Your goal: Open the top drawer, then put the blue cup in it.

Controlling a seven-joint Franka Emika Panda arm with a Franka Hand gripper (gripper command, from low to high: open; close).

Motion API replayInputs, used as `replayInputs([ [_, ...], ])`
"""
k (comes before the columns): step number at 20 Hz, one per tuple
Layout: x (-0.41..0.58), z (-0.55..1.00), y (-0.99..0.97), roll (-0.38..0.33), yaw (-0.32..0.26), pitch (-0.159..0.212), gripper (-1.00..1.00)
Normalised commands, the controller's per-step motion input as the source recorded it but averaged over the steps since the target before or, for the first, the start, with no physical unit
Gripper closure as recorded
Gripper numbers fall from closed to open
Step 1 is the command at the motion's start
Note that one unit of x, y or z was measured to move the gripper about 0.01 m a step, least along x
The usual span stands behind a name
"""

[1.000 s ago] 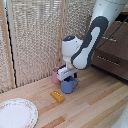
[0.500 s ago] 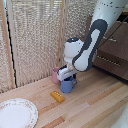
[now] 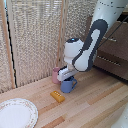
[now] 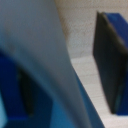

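two mugs stand on the wooden counter (image 3: 95,102): the blue cup (image 3: 68,85) just beside a pink mug (image 3: 55,75). the end effector (image 3: 66,75) sits right over the blue cup's rim; whether it grips is unclear, the wrist view being a blur. the dresser's top drawer (image 3: 116,39) looks closed. a yellow block (image 3: 57,96) and a white plate (image 3: 16,113) lie nearby.

Blurred close-up: glossy blue cup (image 4: 75,112) wall beside one dark pincer finger (image 4: 112,60).
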Motion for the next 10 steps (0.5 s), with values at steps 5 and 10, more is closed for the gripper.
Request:
replayInputs([
  [5, -0.383, 0.1, 0.04, -0.066, 0.075, 0.062, 1.0],
  [10, -0.243, 0.63, 0.15, -0.097, 0.026, 0.183, 1.0],
])
